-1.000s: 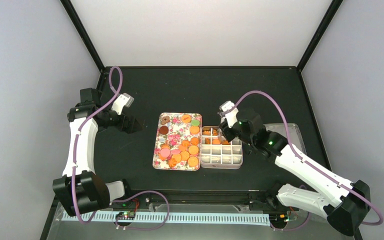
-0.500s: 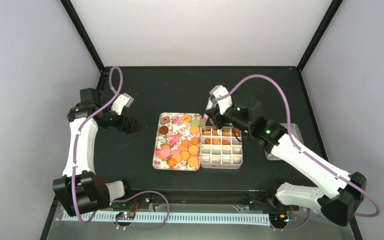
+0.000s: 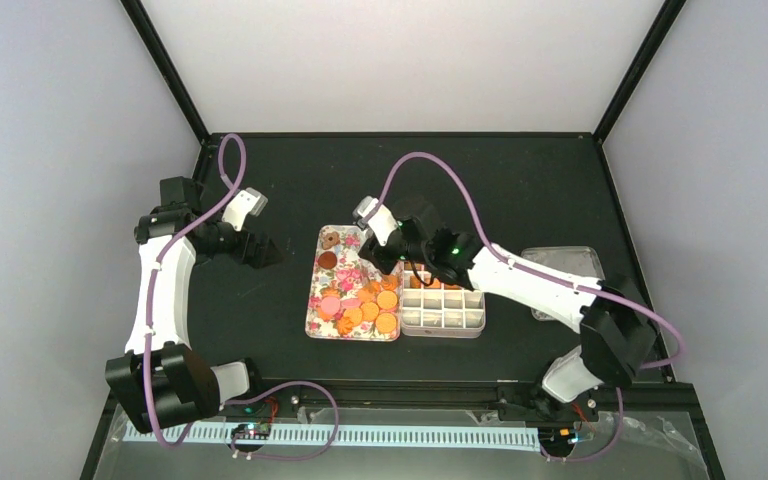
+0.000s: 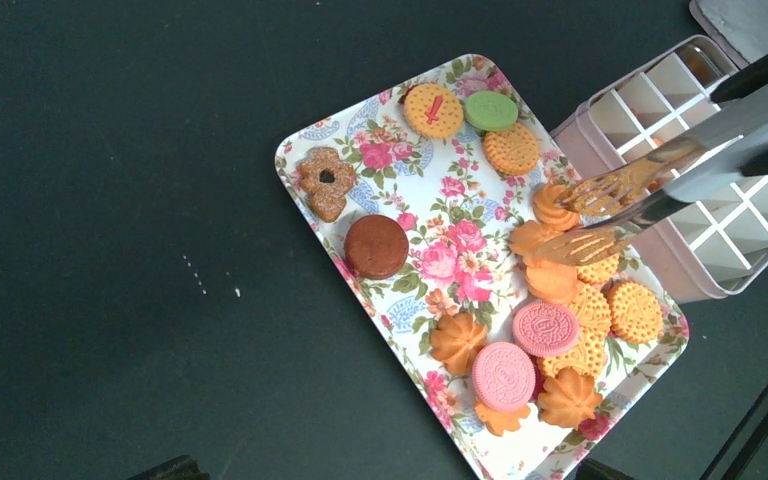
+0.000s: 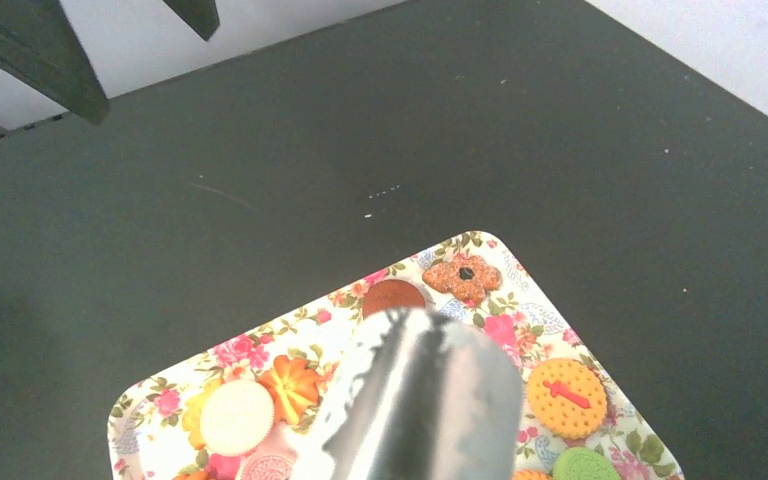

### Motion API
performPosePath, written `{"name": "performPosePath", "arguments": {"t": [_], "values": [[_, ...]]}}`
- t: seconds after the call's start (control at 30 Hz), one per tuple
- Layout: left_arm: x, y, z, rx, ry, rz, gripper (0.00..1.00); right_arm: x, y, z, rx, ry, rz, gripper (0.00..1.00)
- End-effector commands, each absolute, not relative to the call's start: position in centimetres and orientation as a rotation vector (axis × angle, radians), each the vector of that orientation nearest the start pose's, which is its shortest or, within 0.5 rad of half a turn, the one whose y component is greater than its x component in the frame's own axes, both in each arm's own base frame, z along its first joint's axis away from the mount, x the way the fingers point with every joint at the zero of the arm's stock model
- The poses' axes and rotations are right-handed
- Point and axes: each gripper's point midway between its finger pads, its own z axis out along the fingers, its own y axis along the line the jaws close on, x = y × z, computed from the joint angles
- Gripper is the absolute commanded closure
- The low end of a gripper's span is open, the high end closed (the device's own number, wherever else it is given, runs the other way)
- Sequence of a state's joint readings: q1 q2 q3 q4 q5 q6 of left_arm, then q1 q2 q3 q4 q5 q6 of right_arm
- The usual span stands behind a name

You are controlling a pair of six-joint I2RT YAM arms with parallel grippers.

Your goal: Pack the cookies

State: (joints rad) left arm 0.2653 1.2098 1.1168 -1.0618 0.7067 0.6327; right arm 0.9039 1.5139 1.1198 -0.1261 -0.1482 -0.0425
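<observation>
Seventeen or so small cookies (image 4: 457,340) lie on one rectangular flower-patterned tray (image 4: 430,215): one smooth green disc, two pink embossed rounds, two brown (one plain disc, one flower-shaped with a centre hole), and about twelve orange-golden ones. Those are ridged rounds, waffle-textured pieces and piped swirls, crowded and overlapping at the tray's near end. A few more orange ones sit in the far cells of one pale plastic divided box (image 4: 682,278), which touches the tray's right side.

Right gripper (image 3: 382,252) is clamped on one pair of shiny metal tongs (image 4: 650,185). Its two scalloped tips stand slightly apart over the orange cookies by the box. I cannot tell whether they touch one.

Left gripper (image 3: 263,250) hangs spread wide and empty over the matte black table (image 4: 110,200), left of the tray.
</observation>
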Motion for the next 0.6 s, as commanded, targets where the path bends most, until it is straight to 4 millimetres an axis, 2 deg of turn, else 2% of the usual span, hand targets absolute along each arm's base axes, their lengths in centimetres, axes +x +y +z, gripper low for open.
{"name": "performPosePath", "arguments": {"t": [0.0,0.3,0.57], "values": [[27.4,-4.0,22.0,0.643,2.31,-0.558,0.01,27.9,40.0,24.2,-1.028,1.785,0.708,0.68],[27.5,-4.0,22.2,0.64,2.299,-0.561,0.01,28.8,40.3,20.7,-1.037,1.851,0.66,0.69],[27.5,-4.1,22.2,0.643,2.291,-0.561,0.01,29.0,40.3,19.2,-1.037,1.887,0.658,0.73]]}}
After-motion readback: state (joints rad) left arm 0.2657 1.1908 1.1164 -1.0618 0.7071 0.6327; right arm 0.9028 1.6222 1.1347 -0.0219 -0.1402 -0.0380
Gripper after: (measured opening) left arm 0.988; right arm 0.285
